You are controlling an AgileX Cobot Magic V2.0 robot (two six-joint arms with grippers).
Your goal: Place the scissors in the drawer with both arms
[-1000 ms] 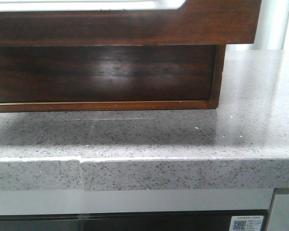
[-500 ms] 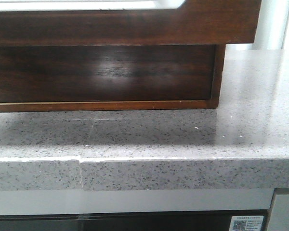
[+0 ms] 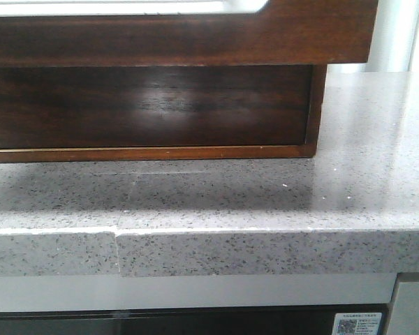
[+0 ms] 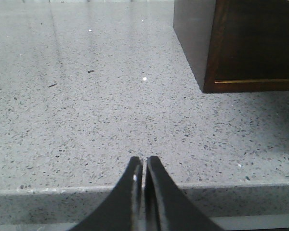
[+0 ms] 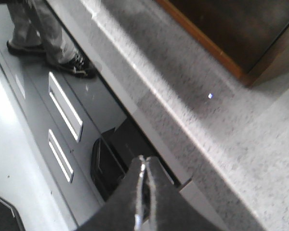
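Note:
The scissors are not in any view. The drawer (image 3: pixel 195 40) is the wide dark brown band at the top of the front view. It stands out past the wooden frame (image 3: pixel 315 112), and a curved cut shows at its top edge. No gripper shows in the front view. My left gripper (image 4: pixel 143 160) is shut and empty, low over the front edge of the grey speckled countertop (image 4: pixel 86 120). The frame's corner (image 4: pixel 209 57) is ahead of it to the right. My right gripper (image 5: pixel 143 159) is shut and empty, out past the counter's front edge.
The frame's lower corner (image 5: pixel 241 72) rests on the countertop (image 3: pixel 265 202), which has a seam (image 3: pixel 119 244) in its front edge. Below the counter are grey cabinet fronts with long handles (image 5: pixel 65 113) and a black object (image 5: pixel 106 168). A person's legs and shoes (image 5: pixel 62 53) stand nearby.

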